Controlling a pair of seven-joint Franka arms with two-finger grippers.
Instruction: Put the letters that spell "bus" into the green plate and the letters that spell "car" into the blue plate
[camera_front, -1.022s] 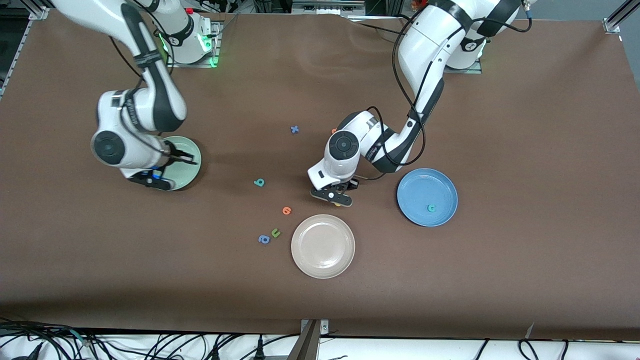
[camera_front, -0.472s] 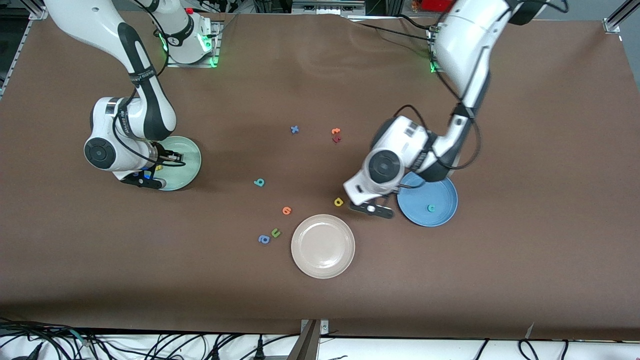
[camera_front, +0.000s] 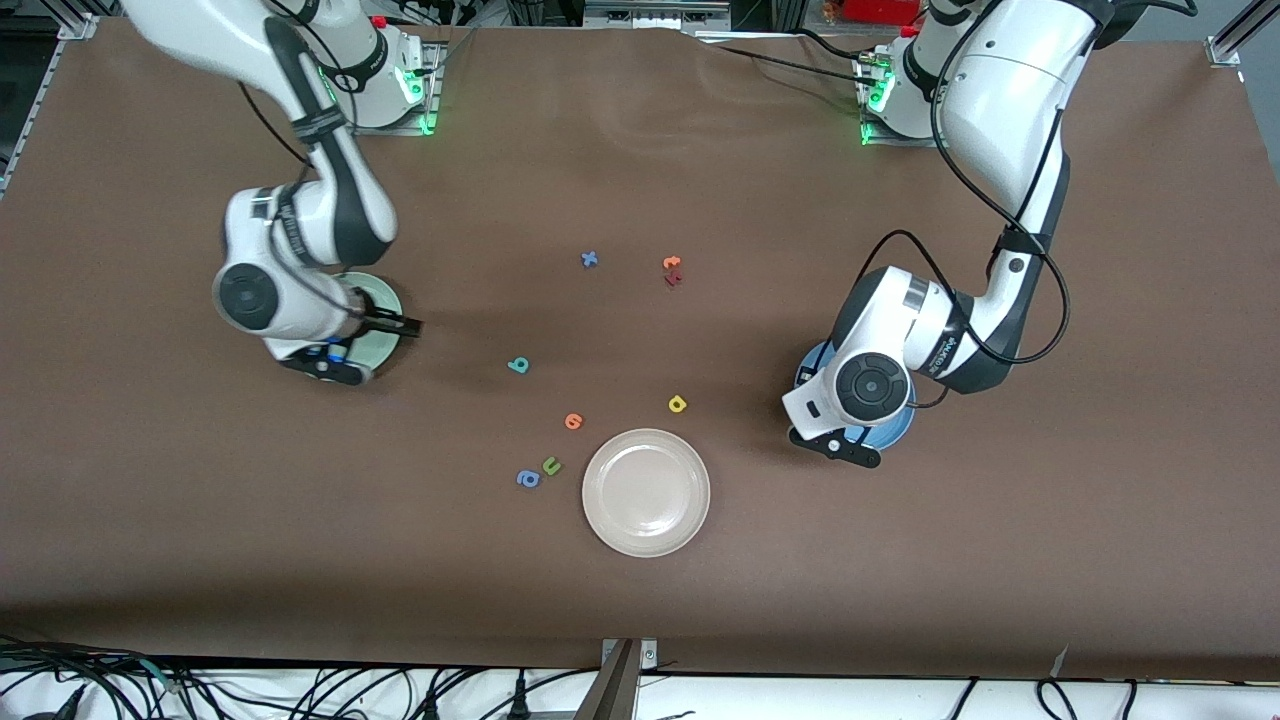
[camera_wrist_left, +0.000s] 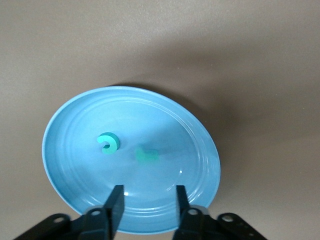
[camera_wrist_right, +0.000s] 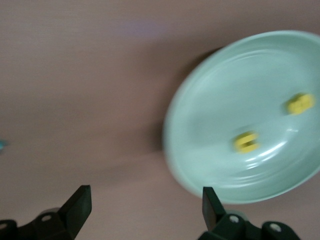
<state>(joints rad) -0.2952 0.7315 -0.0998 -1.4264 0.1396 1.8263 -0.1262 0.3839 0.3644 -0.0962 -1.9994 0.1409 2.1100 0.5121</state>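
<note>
The blue plate (camera_wrist_left: 65, 130) lies under my left gripper (camera_wrist_left: 148, 200), which hangs open and empty over its rim. In it lie the teal "c" (camera_wrist_left: 107, 143) and a blurred thin teal letter (camera_wrist_left: 146, 155). In the front view the left hand hides most of the blue plate (camera_front: 897, 428). My right gripper (camera_wrist_right: 145, 202) stands wide open and empty over bare table beside the green plate (camera_wrist_right: 200, 150), which holds two yellow letters (camera_wrist_right: 246, 141) (camera_wrist_right: 300, 103). On the table lie the teal "b" (camera_front: 518, 365) and the yellow "a" (camera_front: 677, 404).
A beige plate (camera_front: 646, 492) sits nearest the front camera. Beside it lie an orange letter (camera_front: 573, 421), a green "u" (camera_front: 551, 465) and a blue "a" (camera_front: 528, 479). Farther off are a blue "x" (camera_front: 589, 259) and an orange-and-red pair (camera_front: 673, 271).
My left arm swung from beside the yellow "a" to over the blue plate and opened; a second teal letter now lies there. My right gripper opened and shifted toward the table's middle.
</note>
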